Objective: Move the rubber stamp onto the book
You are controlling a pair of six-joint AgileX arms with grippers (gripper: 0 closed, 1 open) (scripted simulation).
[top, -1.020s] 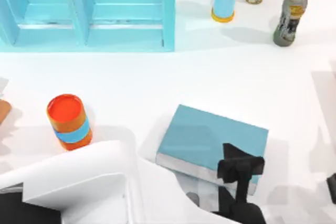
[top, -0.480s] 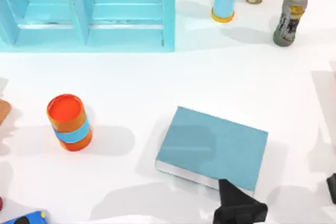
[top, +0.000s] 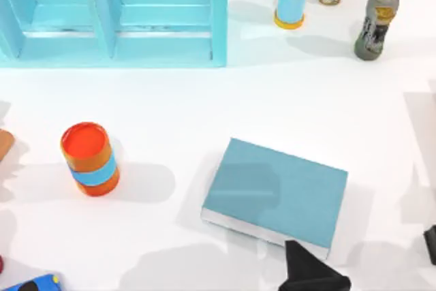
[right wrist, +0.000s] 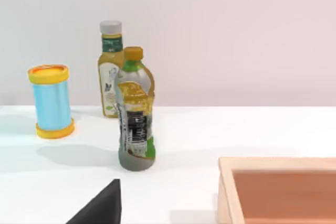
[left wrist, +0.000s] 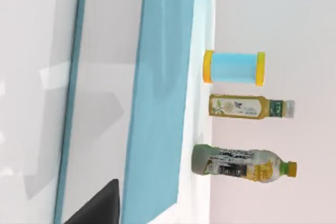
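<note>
the left pincer point(top: 313, 274) hangs at 5 o'clock, just off the near corner of the book point(top: 279, 189); we cannot tell if it is apart or together. the right pincer point(top: 430, 243) sits parked at the 4 o'clock edge. a dark red sliver at the 8 o'clock edge may be the rubber stamp point(top: 1, 264), well apart from the book. we judge it light, rigid and tippy: grip the flat blocky body, not the rounded top.
</note>
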